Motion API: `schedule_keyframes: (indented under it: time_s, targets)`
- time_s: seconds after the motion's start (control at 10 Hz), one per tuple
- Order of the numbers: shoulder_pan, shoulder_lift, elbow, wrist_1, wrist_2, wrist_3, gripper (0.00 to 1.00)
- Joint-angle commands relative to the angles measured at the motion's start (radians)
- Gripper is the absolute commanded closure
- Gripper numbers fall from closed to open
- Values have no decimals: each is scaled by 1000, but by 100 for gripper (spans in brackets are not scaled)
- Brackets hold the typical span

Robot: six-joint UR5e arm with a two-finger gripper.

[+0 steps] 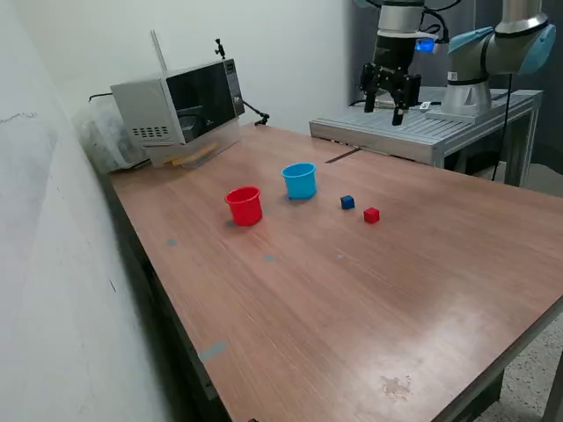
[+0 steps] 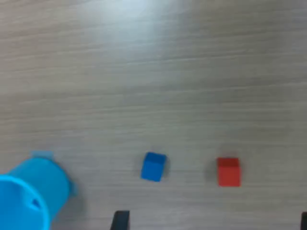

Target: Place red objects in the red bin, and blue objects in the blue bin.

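Pincer: my two-finger black pincer (image 1: 392,90) hangs high above the bench's far edge, well apart from every piece. Its fingers look spread with nothing between them; in the wrist view only two dark tips (image 2: 120,219) show, far apart, so I judge it wide and empty.

Why it hangs there: I judge I am surveying before a first pick, since the wrist view takes in both cubes and one cup together.

Blue cube: the small dark blue solid cube (image 1: 347,202) (image 2: 153,166) sits on the wooden bench (image 1: 369,299), towards the far edge, between the light blue cup and the red cube.

Red cube: the small red solid cube (image 1: 371,214) (image 2: 229,171) lies just beside the blue one, apart from it.

Blue bin: the light blue tapered plastic cup (image 1: 299,180) (image 2: 29,199) stands upright, mouth up. A small blue shape shows low inside in the wrist view; I cannot tell what it is.

Red bin: the red rimmed plastic cup (image 1: 244,206) stands upright near the blue cup, closer to the bench's wall-side edge. Its inside is hidden from me.

Left to do: both visible cubes are still out of their cups.
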Motion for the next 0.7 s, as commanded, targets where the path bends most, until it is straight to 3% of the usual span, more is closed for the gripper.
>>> schedule_keyframes:
  time_s: [0.0, 0.6]
  targets:
    - [37, 74, -13, -54, 48, 21, 0]
    - [109, 211, -40, -119, 48, 65, 0]
